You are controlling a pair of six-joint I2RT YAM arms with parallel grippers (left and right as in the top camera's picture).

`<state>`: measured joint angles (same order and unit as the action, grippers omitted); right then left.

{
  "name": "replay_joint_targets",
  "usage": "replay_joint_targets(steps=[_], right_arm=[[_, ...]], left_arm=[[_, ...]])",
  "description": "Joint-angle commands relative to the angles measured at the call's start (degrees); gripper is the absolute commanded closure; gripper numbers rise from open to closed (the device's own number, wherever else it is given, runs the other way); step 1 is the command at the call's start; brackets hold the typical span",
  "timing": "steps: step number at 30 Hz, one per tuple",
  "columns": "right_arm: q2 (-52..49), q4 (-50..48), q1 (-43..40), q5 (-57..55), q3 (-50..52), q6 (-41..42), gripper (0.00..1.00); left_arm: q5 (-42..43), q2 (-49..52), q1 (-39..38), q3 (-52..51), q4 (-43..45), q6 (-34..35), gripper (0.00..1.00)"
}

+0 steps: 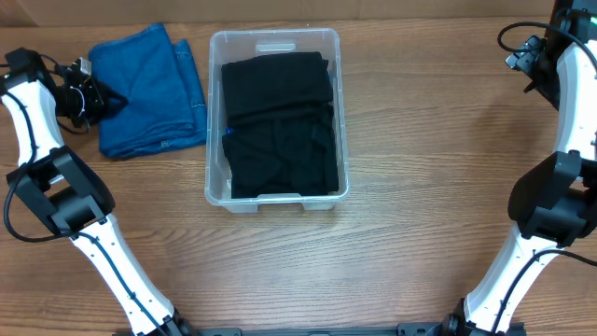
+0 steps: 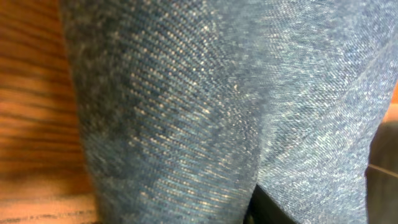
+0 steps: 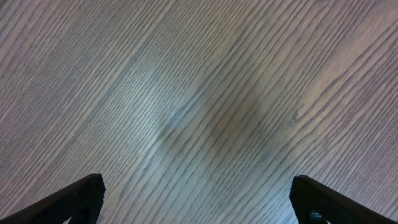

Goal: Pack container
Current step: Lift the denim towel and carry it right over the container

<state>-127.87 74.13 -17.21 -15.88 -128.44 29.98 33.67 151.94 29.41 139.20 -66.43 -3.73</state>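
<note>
Slippage is the main worry: the left gripper (image 1: 93, 98) sits at the edge of the blue cloth (image 1: 149, 89) farthest from the container (image 1: 215, 112). If it catches only the top layer of the fold, a lift would likely let the rest unfurl and trail. A trailing flap could snag on the container's near wall or drape over its rim instead of dropping inside. A pinch that reaches too low might also scrape the table (image 1: 420, 140) and bunch the fabric up.

How far apart the left jaws stand cannot be told. The left wrist view is mostly filled with blue weave (image 2: 217, 93) pressed right up to the lens, with a dark sliver at the bottom edge and a strip of wooden table along the left. They are at least touching the cloth, but whether they have a real bite on it is not visible. The right gripper (image 3: 196, 186) has its jaws wide apart over bare wood, holding and touching nothing.

The blue cloth lies folded just left of the container, toward its far end, close to the wall but outside it. The container sits mid-table, already carrying a folded black cloth (image 1: 280, 121) that covers most of its floor, so the blue one would have to go on top. The right gripper hangs well to the right of the container, near its far end.
</note>
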Motion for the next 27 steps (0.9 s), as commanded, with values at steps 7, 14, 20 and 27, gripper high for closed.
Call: replay_joint_targets(steps=[7, 14, 20, 27], right_arm=[[0.1, -0.4, -0.2, -0.8, -0.1, 0.3, 0.00], [0.1, -0.4, -0.2, -0.8, -0.1, 0.3, 0.00], [0.1, -0.4, -0.2, -0.8, -0.1, 0.3, 0.00], [0.1, -0.4, -0.2, -0.8, -0.1, 0.3, 0.00]], left_arm=[[8.5, 2.0, 2.9, 24.7, -13.0, 3.8, 0.96], [17.3, -11.1, 1.0, 40.9, -10.4, 14.6, 0.96], [17.3, -28.3, -14.2, 40.9, -14.5, 20.1, 0.96], [-4.3, -28.3, -32.7, 40.2, -30.4, 29.5, 0.96]])
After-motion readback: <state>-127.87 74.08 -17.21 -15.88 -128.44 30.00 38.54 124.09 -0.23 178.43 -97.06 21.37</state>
